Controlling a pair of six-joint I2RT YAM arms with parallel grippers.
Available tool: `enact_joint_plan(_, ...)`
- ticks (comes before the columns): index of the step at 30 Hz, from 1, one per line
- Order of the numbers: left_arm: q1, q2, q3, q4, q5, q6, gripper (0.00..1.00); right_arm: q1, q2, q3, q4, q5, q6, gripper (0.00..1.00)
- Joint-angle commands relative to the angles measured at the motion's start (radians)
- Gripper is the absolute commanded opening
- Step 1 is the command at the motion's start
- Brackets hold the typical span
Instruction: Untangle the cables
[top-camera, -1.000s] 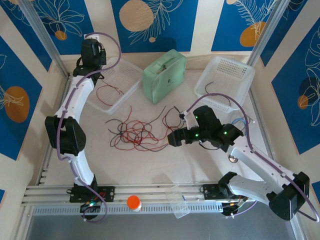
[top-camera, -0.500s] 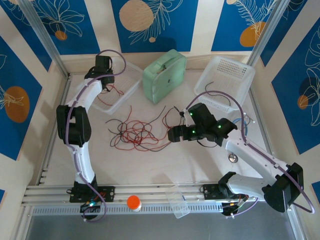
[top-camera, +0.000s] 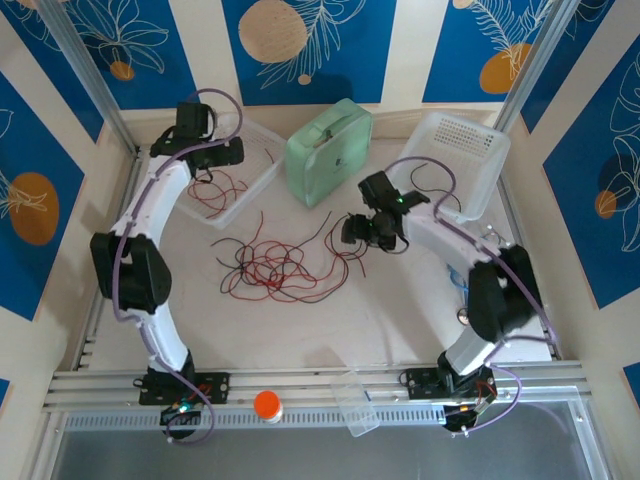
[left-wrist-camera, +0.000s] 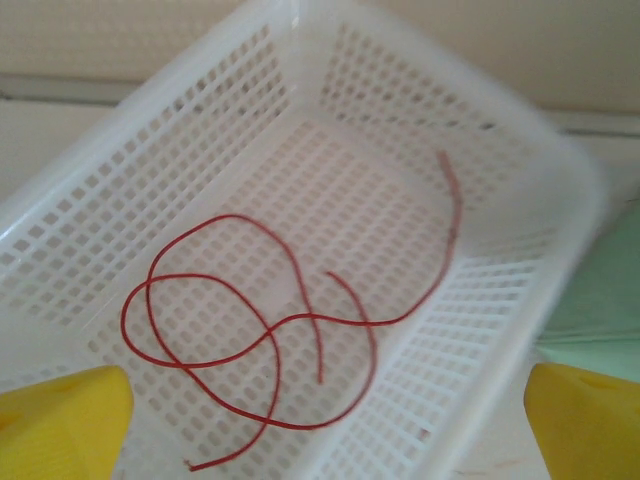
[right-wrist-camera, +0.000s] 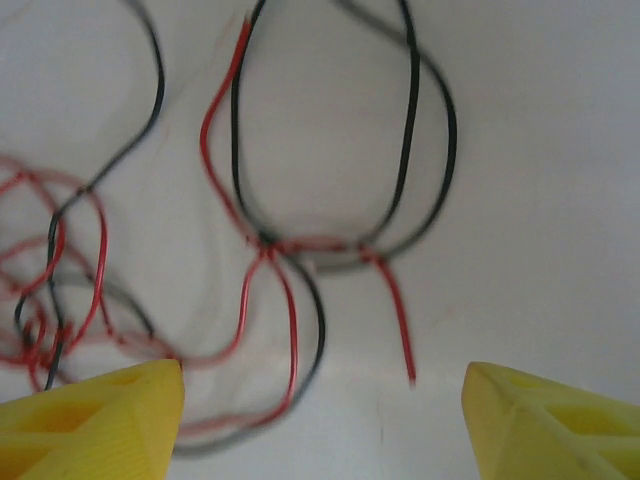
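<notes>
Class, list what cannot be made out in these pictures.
- Top view: how many thin red and black cables form the pile; too fine, overlapping.
- Right wrist view: where they end; cut by left and top edges, blurred.
- Left wrist view: near end of the white perforated plastic basket; cut by bottom edge.

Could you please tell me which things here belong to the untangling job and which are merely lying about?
Job: tangled cables; red cables in left basket; black cable in right basket.
Lying about: green case; orange cap; clear tub.

Two cables (left-wrist-camera: 300, 318) in left basket (left-wrist-camera: 150, 130); tangled cables (top-camera: 272, 267) on table (top-camera: 330, 330) before it, apparently apart.
</notes>
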Motion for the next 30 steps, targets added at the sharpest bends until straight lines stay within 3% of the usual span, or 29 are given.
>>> enact_joint_plan(1, -0.011, -0.1, -0.005, -0.058, 0.113, 0.016, 1.0, -0.021, 0.136, 0.112, -0.007, 0.071, -0.106, 0.73)
enact_joint_plan(7, -0.026, -0.269, -0.108, -0.067, 0.17, 0.006, 1.0, -0.061, 0.337, 0.261, -0.051, 0.106, -0.099, 0.71)
enact_joint_plan(12, -0.047, -0.438, -0.278, -0.063, 0.198, -0.03, 1.0, -0.059, 0.378, 0.267, -0.065, 0.116, -0.05, 0.68)
enact_joint_plan(15, -0.066, -0.524, -0.358, -0.066, 0.209, -0.04, 1.0, -0.054, 0.39, 0.244, -0.06, 0.098, -0.026, 0.57)
enact_joint_plan(18, -0.076, -0.59, -0.424, -0.069, 0.213, -0.049, 1.0, -0.049, 0.4, 0.225, -0.052, 0.096, -0.01, 0.34)
enact_joint_plan(20, -0.081, -0.626, -0.472, -0.066, 0.221, -0.052, 1.0, -0.049, 0.402, 0.219, -0.051, 0.098, -0.002, 0.24)
enact_joint_plan(23, -0.086, -0.669, -0.525, -0.069, 0.236, -0.07, 1.0, -0.051, 0.399, 0.216, -0.052, 0.104, 0.0, 0.17)
enact_joint_plan(26, -0.116, -0.699, -0.561, -0.066, 0.25, -0.092, 1.0, -0.051, 0.378, 0.217, -0.054, 0.114, -0.004, 0.02)
enact_joint_plan(30, -0.198, -0.704, -0.571, -0.09, 0.222, -0.096, 1.0, -0.046, 0.288, 0.2, -0.053, 0.139, -0.014, 0.0)
